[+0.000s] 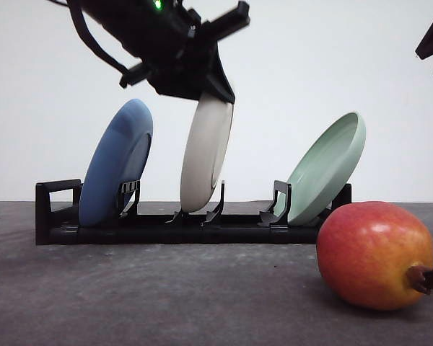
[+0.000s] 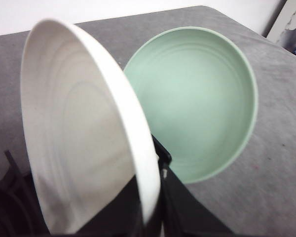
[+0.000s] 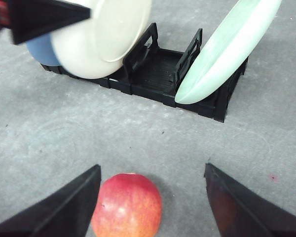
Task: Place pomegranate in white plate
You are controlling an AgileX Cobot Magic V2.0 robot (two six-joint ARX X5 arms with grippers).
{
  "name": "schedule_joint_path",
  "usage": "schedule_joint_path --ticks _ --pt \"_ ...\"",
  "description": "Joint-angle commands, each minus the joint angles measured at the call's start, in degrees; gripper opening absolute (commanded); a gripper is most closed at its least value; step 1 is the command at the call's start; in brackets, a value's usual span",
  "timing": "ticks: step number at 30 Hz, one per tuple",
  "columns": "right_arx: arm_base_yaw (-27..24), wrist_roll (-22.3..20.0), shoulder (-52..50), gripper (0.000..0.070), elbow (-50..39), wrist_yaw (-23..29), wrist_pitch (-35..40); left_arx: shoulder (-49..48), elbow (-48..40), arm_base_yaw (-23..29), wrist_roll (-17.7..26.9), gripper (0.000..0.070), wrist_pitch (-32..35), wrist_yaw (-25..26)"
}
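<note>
Grey, faintly speckled tabletop point(image 1: 166, 295) runs back to a plain white wall, and on it a black plastic dish rack point(image 1: 195, 227) holds three plates on edge, one of each colour: a blue plate point(image 1: 115, 164) at the robot's left end, the white plate point(image 1: 206, 155) in the middle slot, and a pale green plate point(image 1: 328, 167) at the right end, tilted well over to the right. One pomegranate point(image 1: 375, 254) lies on the table in front of the rack's right end, apart from it, its dark calyx pointing right in the front view. The left arm reaches down from the upper left over the middle of the rack, and the left gripper point(image 1: 215, 92) is clamped on the top rim of the white plate; in the left wrist view the rim point(image 2: 147, 192) runs down between the dark fingers, with the green plate's hollow face point(image 2: 197, 98) just behind it. The white plate's lower edge sits at the rack's dividers, so the rack hems it in. The right gripper point(image 3: 153, 197) hangs above the table with its jaws spread wide; the pomegranate point(image 3: 128, 205) lies below, close to one finger point(image 3: 64, 210) and well off the other, not touched by either
</note>
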Motion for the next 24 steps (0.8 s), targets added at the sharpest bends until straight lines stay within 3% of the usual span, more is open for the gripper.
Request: schedule_joint_path --ticks 1,8,15,24 --pt "0.28 0.0 0.2 0.0424 0.68 0.09 0.59 -0.85 1.09 -0.7 0.24 0.0011 -0.09 -0.15" --pt "0.28 0.0 0.2 0.0424 0.68 0.09 0.61 -6.04 1.09 -2.48 0.68 0.0011 -2.51 -0.61" --pt "0.28 0.0 0.2 0.0424 0.68 0.09 0.59 -11.11 0.44 -6.93 0.54 0.0011 -6.24 -4.2" --pt "0.28 0.0 0.2 0.0424 0.68 0.09 0.57 -19.13 -9.4 -14.87 0.98 0.0011 -6.16 -8.33"
